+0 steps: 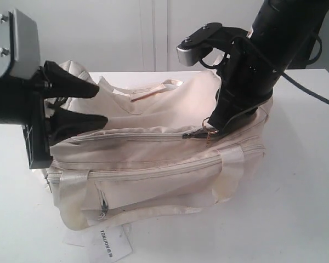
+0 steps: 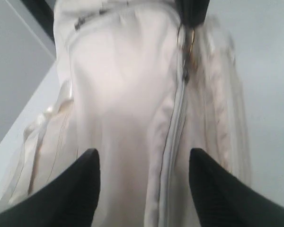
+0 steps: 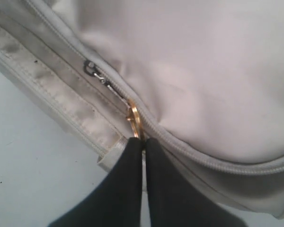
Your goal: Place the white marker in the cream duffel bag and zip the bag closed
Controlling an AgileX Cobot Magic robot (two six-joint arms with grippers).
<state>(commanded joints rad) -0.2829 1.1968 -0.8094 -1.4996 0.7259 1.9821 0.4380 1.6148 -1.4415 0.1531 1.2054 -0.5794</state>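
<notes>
The right tool (image 3: 143, 142) is pinching the zip pull (image 3: 135, 120) to close the cream duffel bag (image 1: 153, 164) (left tool (image 1: 100, 105) is hovering spread, likely to brace).

My 2 arms: 1 gripper spread wide, 1 pinched tight.
In the exterior view my left gripper (image 1: 100, 105) sits at 9 o'clock, its 2 black fingers (image 2: 80, 189) held well apart and pointing toward 3 o'clock. My right arm (image 1: 285, 33) slants down from 1 o'clock, and my right gripper (image 1: 213, 130) points toward 7 o'clock, its tips pressed together on a gold ring pull (image 3: 135, 120).
</notes>
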